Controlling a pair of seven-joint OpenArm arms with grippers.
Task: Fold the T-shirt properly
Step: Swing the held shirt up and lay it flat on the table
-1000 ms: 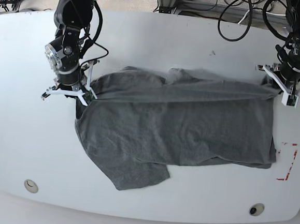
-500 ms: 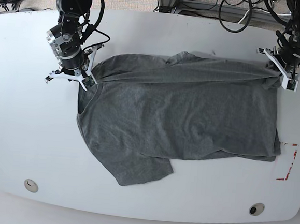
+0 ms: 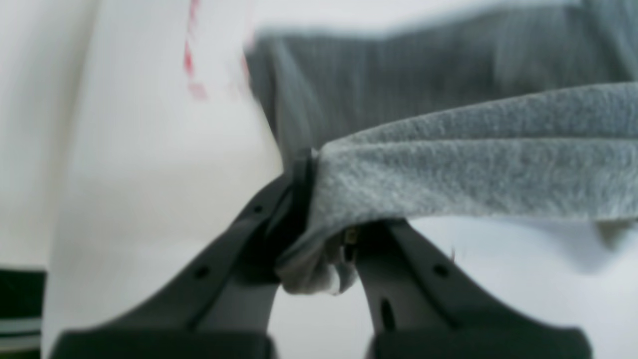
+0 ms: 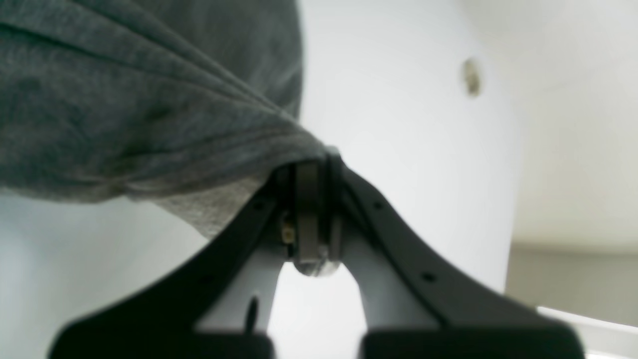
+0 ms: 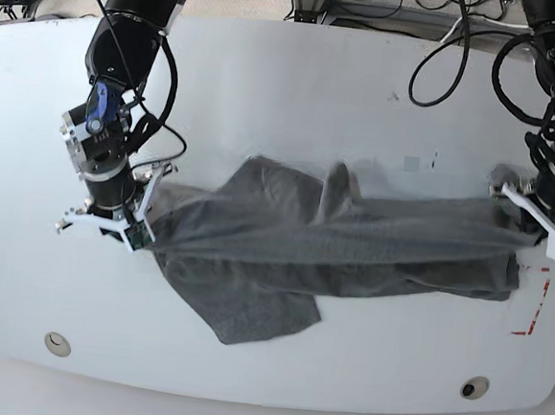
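table: a white rounded tabletop [image 5: 297,84] is seen, evenly lit | markings: red tape corner marks [image 5: 534,301] are laid near its right edge | fittings: two round inserts [image 5: 57,344] [image 5: 475,387] are set along the near edge | behind: black cables [image 5: 434,47] are draped over the far edge, with floor beyond

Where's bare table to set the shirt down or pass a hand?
Free: the far strip of table behind the T-shirt, and the near edge in front of it. Crowded: the middle band, where the shirt is stretched between the right gripper and the left gripper, both clamped on it.
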